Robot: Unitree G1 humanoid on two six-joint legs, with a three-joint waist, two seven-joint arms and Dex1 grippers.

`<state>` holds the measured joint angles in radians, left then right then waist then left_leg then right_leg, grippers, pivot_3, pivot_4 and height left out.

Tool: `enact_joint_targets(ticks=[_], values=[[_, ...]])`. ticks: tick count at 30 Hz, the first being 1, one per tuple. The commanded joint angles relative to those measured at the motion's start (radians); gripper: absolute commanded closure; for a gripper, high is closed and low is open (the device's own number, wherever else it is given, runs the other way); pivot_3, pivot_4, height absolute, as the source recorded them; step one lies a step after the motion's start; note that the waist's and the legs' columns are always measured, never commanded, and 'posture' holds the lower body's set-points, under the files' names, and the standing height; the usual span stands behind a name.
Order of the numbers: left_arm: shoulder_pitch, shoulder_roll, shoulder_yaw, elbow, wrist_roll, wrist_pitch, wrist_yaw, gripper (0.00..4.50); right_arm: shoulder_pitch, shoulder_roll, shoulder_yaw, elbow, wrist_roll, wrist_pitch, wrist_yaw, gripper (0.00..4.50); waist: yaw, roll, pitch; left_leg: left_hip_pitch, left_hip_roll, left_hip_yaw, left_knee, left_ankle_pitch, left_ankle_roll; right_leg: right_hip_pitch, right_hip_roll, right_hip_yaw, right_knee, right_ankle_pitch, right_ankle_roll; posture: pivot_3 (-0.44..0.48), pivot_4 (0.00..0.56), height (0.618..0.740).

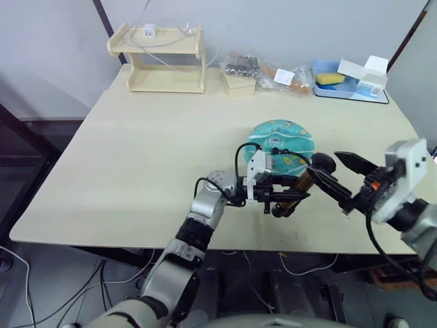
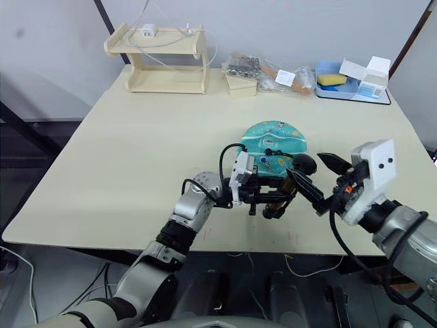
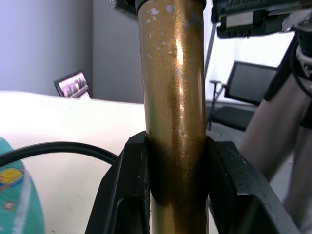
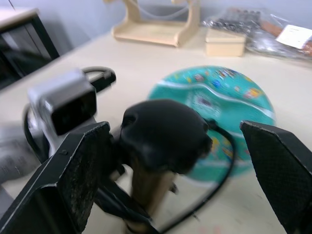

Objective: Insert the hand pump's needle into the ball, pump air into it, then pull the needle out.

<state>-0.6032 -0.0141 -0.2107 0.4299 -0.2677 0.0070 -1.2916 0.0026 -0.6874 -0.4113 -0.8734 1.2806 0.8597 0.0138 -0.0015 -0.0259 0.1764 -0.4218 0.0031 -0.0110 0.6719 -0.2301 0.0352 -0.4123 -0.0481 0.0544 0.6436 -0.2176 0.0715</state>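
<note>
A lab: worktable (image 1: 136,157), loose cables, monitor (image 3: 253,80), office chair.

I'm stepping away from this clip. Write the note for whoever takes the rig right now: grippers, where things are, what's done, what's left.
Left gripper: shut on the pump, clamping its amber cylinder near the table's front edge.
Right gripper: open, fingers either side of the pump's black handle, not closed on it.
Ball: flattened, lying on the table just behind the pump; the hose curves over it.
Needle: too small to tell whether it is in the ball.
Done: pump held steady.
Left: confirm needle insertion, grip the handle, pump, pull the needle out.
</note>
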Motion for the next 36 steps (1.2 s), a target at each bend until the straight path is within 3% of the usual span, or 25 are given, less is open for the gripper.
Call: enact_joint_targets(ticks=[1, 22, 25, 27, 28, 35, 36], values=[[-0.009, -0.028, 0.012, 0.013, -0.044, -0.060, -0.016, 3.46, -0.023, 0.007, 0.034, 0.015, 0.027, -0.040, -0.042, 0.00, 0.001, 0.000, 0.000, 0.000, 0.000, 0.000, 0.000, 0.000, 0.000, 0.000, 0.000, 0.000, 0.000, 0.000, 0.000, 0.000, 0.150, 0.740], [-0.010, -0.018, -0.006, -0.016, -0.057, -0.042, -0.021, 3.46, -0.110, -0.022, 0.131, 0.055, 0.015, -0.102, -0.030, 0.00, -0.009, 0.000, 0.000, 0.000, 0.000, 0.000, 0.000, 0.000, 0.000, 0.000, 0.001, 0.000, 0.000, 0.000, 0.000, 0.000, 0.150, 0.740], [-0.008, -0.014, -0.009, -0.014, -0.055, -0.041, -0.024, 3.46, -0.120, -0.024, 0.133, 0.057, 0.024, -0.109, -0.028, 1.19, -0.009, 0.000, 0.000, 0.000, 0.000, 0.000, 0.000, 0.000, 0.000, 0.000, 0.001, 0.000, 0.000, 0.000, 0.000, 0.000, 0.150, 0.740], [-0.011, -0.011, -0.008, -0.009, -0.057, -0.040, -0.027, 3.46, -0.126, -0.030, 0.134, 0.056, 0.031, -0.106, -0.024, 2.26, -0.009, 0.000, 0.000, 0.000, 0.000, 0.000, 0.000, 0.000, 0.000, 0.000, 0.001, 0.000, 0.000, 0.000, 0.000, 0.000, 0.150, 0.740], [-0.013, -0.011, -0.008, -0.008, -0.057, -0.038, -0.027, 3.46, -0.127, -0.033, 0.134, 0.055, 0.035, -0.105, -0.022, 2.43, -0.009, 0.000, 0.000, 0.000, 0.000, 0.000, 0.000, 0.000, 0.000, 0.000, 0.001, 0.000, 0.000, 0.000, 0.000, 0.000, 0.150, 0.740], [-0.025, 0.016, -0.019, -0.014, -0.074, 0.040, -0.062, 3.46, -0.149, -0.065, 0.141, 0.054, 0.039, -0.098, -0.025, 2.42, -0.011, 0.000, 0.000, 0.000, 0.000, 0.000, 0.000, 0.000, 0.000, 0.000, 0.001, 0.000, 0.000, 0.000, -0.001, 0.000, 0.150, 0.740], [-0.023, 0.036, -0.025, -0.030, -0.072, 0.060, -0.071, 2.45, -0.157, -0.077, 0.146, 0.054, 0.036, -0.090, -0.029, 2.42, -0.011, 0.000, 0.000, 0.000, 0.000, 0.000, 0.000, 0.000, 0.000, 0.000, 0.001, 0.000, 0.000, -0.001, -0.003, 0.000, 0.150, 0.740]])
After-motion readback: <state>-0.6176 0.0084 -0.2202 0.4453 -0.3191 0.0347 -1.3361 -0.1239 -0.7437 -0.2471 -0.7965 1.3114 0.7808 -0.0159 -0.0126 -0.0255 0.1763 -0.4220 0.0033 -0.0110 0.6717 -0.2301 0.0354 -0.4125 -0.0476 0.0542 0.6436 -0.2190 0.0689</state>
